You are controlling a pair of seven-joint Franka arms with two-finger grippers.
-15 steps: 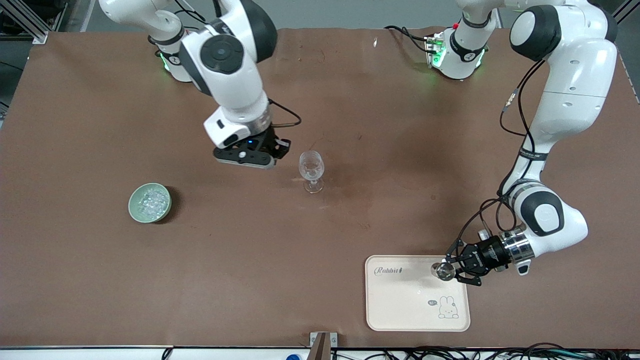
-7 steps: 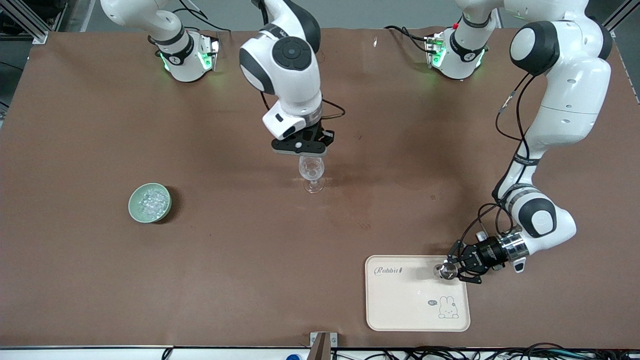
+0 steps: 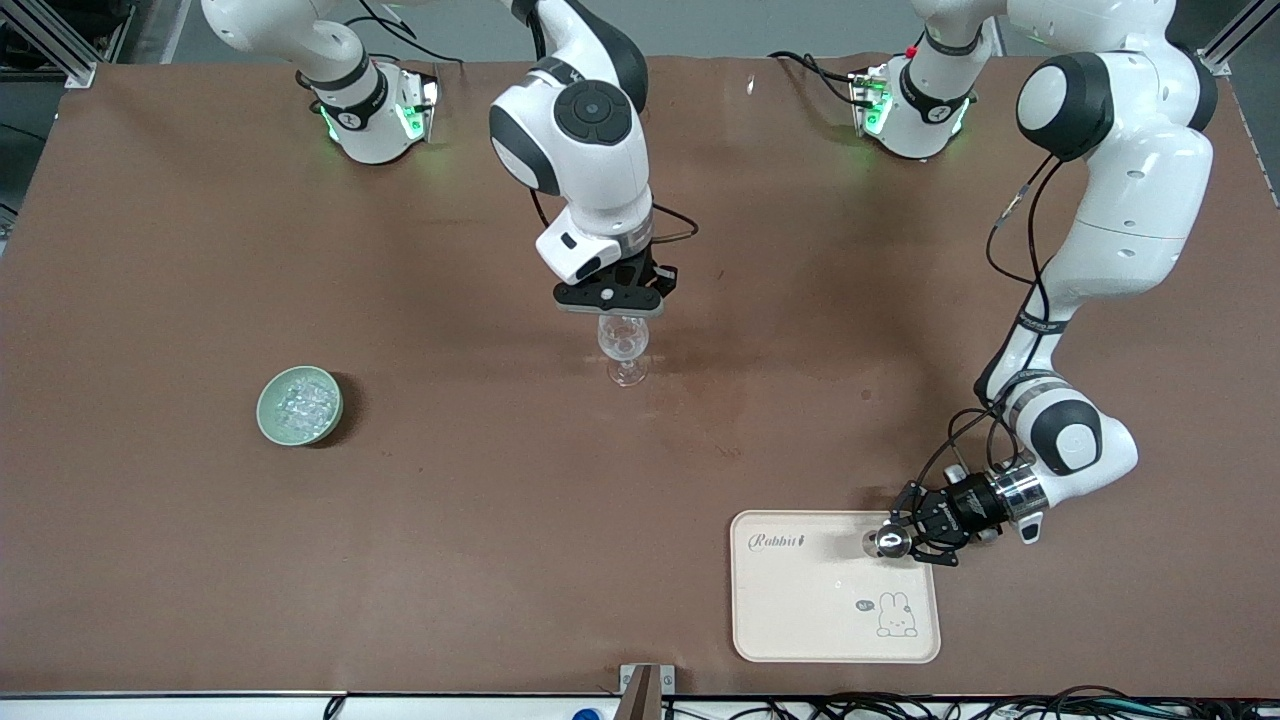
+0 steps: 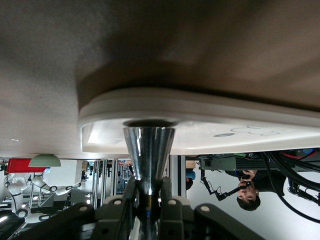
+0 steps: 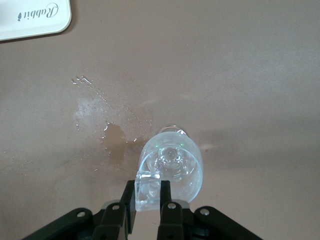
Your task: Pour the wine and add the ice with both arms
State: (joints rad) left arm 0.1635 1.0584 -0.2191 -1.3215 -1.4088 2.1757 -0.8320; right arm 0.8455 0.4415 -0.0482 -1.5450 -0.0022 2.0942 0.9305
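Observation:
A clear stemmed wine glass stands mid-table. My right gripper hangs right over it. In the right wrist view the right gripper is shut on a clear ice cube at the rim of the glass. A green bowl of ice chunks sits toward the right arm's end. My left gripper is shut on a shiny metal cup standing on the cream tray. The left wrist view shows the fingers clamped on the cup.
A wet patch lies on the brown table beside the glass. The tray with a rabbit drawing lies near the front edge toward the left arm's end; its corner also shows in the right wrist view.
My right gripper has swung from the bowl's side to over the wine glass and settled slightly lower. The left arm has drawn in a little and lowered the cup onto the tray.

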